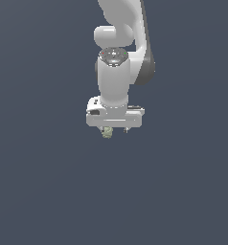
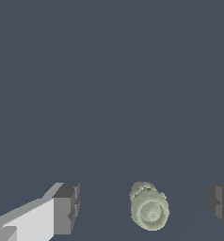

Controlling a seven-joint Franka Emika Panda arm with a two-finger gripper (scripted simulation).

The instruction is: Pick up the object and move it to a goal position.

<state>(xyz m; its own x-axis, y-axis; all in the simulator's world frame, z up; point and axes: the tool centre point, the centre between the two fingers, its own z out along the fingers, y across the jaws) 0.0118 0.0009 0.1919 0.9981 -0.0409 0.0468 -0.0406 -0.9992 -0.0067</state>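
We saw the object (image 2: 149, 210), a small roundish lump of pale green-beige with a mottled surface, most clearly in the wrist view. There it showed a ringed, slightly dished face turned toward the camera and a rougher knob at about its 11 o'clock edge. It lay in the gap between the two dark grey fingertips (image 2: 68, 209), with clear space on both sides and touching neither. It sat somewhat nearer the fingertip at its 3 o'clock than the one at its 9 o'clock. The fingers stood wide apart, holding nothing.

The exterior view gave us what the wrist view could not: the whole white arm (image 1: 117, 76) coming down from 12 o'clock, ending in the broad white gripper (image 1: 115, 129) pointing straight down. In that view the object (image 1: 107, 132) was only a tiny pale speck just under the gripper body, at roughly 7 o'clock from its centre, toward the exterior view's left. The short dark fingertips were barely visible there, so the gap between them was hard to judge from that side.

Around everything lay a plain, dark blue-grey surface (image 1: 44, 191). We could not tell from either view whether the object rested on it or how high the fingertips hung above it.
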